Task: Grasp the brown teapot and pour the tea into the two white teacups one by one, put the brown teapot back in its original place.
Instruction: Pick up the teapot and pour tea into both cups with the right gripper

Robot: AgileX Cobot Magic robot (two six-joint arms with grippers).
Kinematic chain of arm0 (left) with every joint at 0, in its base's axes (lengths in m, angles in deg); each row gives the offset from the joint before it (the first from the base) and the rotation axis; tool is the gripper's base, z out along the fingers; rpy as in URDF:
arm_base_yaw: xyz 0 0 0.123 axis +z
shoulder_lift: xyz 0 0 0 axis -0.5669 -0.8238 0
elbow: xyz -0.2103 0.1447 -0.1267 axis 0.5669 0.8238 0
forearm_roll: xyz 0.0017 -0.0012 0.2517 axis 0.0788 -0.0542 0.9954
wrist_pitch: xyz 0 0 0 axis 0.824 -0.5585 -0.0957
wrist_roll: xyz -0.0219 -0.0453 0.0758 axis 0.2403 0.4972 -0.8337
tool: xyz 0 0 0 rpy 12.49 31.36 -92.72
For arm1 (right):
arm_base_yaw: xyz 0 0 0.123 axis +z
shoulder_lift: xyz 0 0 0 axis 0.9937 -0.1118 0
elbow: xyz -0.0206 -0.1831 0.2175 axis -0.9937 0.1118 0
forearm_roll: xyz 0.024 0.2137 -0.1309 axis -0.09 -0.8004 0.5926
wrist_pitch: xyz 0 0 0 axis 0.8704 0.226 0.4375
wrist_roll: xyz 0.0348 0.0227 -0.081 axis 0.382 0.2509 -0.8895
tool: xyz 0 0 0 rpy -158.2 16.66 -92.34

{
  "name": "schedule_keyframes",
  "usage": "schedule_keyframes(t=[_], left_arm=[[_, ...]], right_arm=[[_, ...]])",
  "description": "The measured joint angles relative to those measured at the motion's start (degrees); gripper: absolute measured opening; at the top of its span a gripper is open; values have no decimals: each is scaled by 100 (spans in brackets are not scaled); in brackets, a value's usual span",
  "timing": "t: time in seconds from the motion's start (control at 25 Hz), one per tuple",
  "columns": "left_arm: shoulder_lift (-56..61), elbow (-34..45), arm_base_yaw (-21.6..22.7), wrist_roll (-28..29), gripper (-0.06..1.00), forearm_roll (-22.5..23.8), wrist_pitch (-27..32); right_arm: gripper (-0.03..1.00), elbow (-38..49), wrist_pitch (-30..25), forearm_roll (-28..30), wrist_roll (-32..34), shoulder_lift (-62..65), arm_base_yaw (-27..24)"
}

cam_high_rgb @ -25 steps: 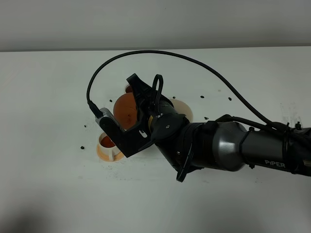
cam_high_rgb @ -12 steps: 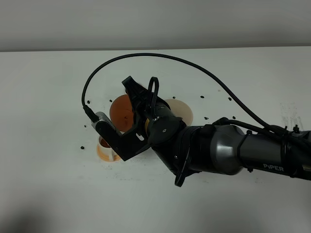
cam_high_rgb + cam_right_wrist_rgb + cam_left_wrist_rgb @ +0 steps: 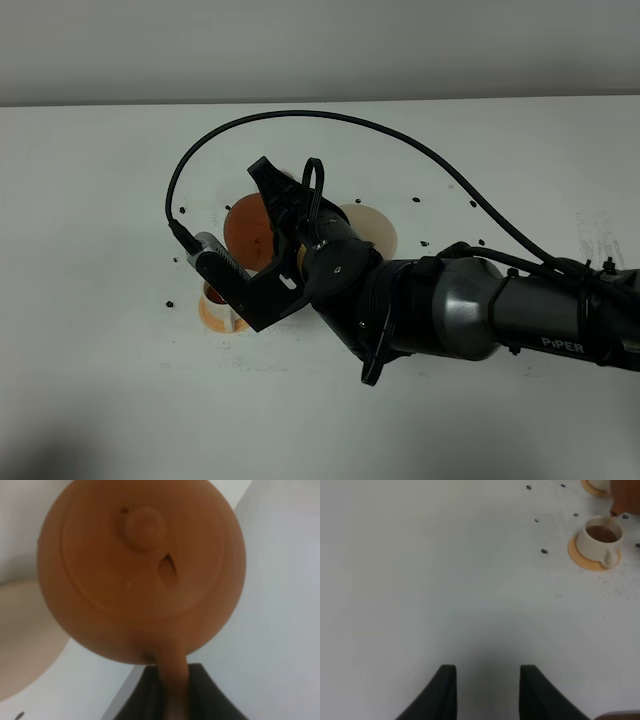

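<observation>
One brown teapot (image 3: 142, 575) hung tilted above the table (image 3: 100, 380), its straight handle clamped between the jaws of the right gripper (image 3: 172, 692), and a thin stream ran from its spout into one white teacup (image 3: 601, 539) already holding brown tea on its orange coaster (image 3: 580, 560); only the edge of a second orange coaster (image 3: 592, 487) showed beyond it in the left wrist view, its cup mostly hidden. One beige disc coaster (image 3: 375, 225) lay bare just beside the teapot; the left gripper (image 3: 487, 690) hovered over bare table well apart from the cup, its two dark fingers parted by a narrow gap and holding nothing; several small dark specks (image 3: 544, 551) dotted the table near the cup.
</observation>
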Motion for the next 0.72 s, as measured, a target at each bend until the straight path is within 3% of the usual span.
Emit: schedule_keyframes(t=[0.72], left_arm=[[0,0,0,0,29,0,0]], right_arm=[[9,0,0,364,-49,0,0]])
